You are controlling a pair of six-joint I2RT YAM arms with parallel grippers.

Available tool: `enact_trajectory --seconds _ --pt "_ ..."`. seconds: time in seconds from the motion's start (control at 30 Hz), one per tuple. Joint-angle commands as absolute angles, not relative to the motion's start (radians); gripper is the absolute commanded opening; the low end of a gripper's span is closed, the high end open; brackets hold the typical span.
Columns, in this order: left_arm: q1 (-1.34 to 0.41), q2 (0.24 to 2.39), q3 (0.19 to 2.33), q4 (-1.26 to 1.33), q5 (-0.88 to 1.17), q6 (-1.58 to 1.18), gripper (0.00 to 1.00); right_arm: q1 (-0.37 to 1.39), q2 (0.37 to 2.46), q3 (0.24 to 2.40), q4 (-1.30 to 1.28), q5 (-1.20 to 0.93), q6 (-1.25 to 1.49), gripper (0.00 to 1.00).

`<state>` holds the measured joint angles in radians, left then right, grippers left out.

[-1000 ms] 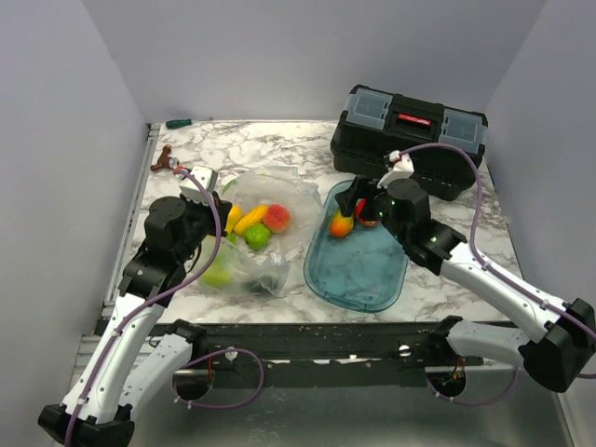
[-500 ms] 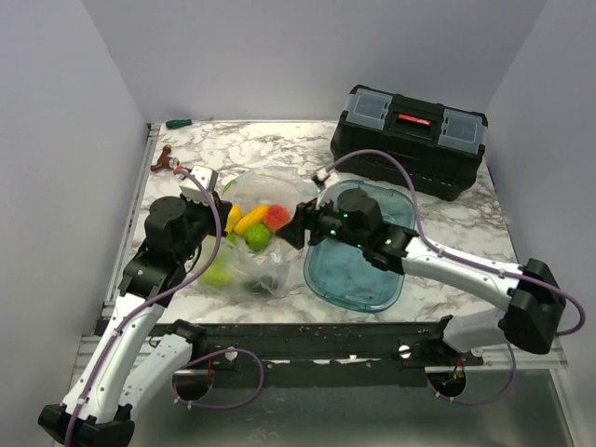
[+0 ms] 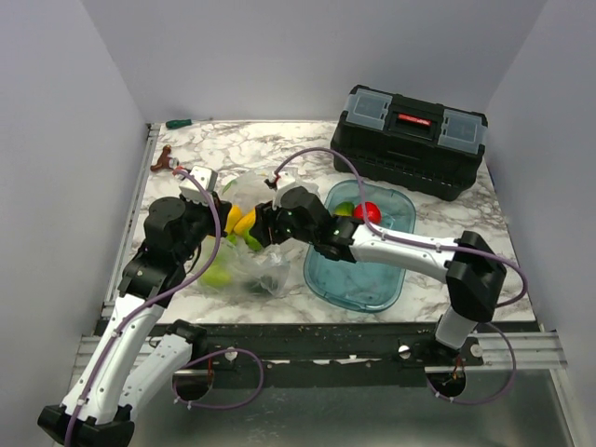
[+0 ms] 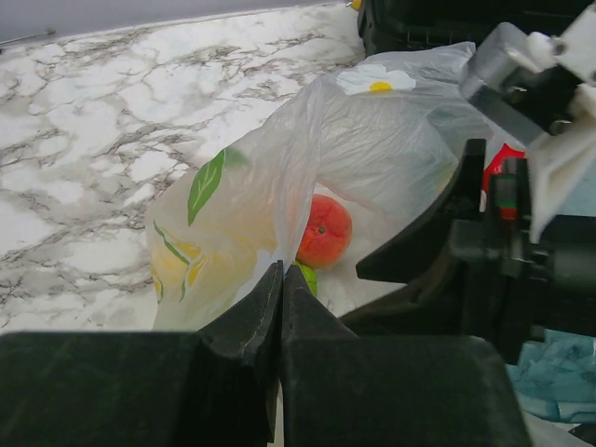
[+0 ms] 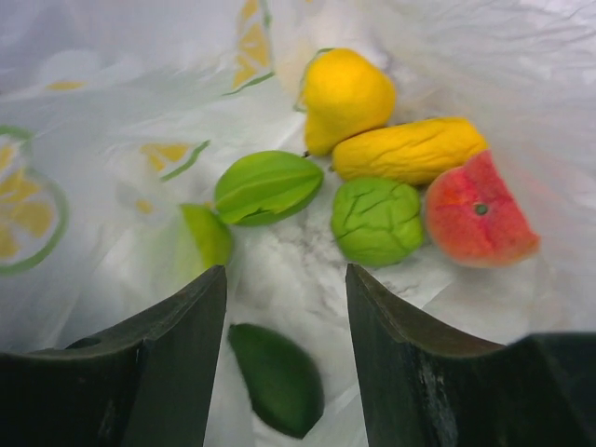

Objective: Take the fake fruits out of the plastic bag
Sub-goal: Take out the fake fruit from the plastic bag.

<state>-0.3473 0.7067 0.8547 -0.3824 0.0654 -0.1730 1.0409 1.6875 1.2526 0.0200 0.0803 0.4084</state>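
A: Where are the fruits (image 5: 410,149) lying?
B: Inside the bag (image 4: 372,158); the left gripper (image 4: 279,289) is pinching its rim with closed jaws.
A: And the right gripper (image 5: 284,279)?
B: It is hovering with jaws apart and empty, near the lime (image 5: 377,221); it should be straddling one fruit squarely, avoiding the film

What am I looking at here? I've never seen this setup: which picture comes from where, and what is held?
Two robot arms are bolted at the near edge of a marble table. The wide picture looks down from above and behind them; the other two come from wrist cameras. The left end effector is shut, pinching the plastic bag. The right end effector, open and empty, is inside the bag's mouth above a lemon, banana, lime, peach and avocado. Beside the bag a blue tray holds a red apple; a black toolbox stands behind.
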Motion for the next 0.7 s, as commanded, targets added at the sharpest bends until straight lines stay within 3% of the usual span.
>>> enact_trajectory --seconds 0.0,0.4,0.67 --pt "-0.350 0.688 0.842 -0.353 0.075 -0.170 0.00 1.041 1.802 1.347 -0.063 0.239 0.373 0.57" --pt "-0.350 0.714 0.856 -0.365 0.122 -0.175 0.00 1.041 2.026 1.515 -0.135 0.276 0.289 0.75" --pt "-0.350 0.715 0.855 -0.365 0.126 -0.175 0.00 1.041 2.105 1.543 -0.167 0.247 0.299 0.77"
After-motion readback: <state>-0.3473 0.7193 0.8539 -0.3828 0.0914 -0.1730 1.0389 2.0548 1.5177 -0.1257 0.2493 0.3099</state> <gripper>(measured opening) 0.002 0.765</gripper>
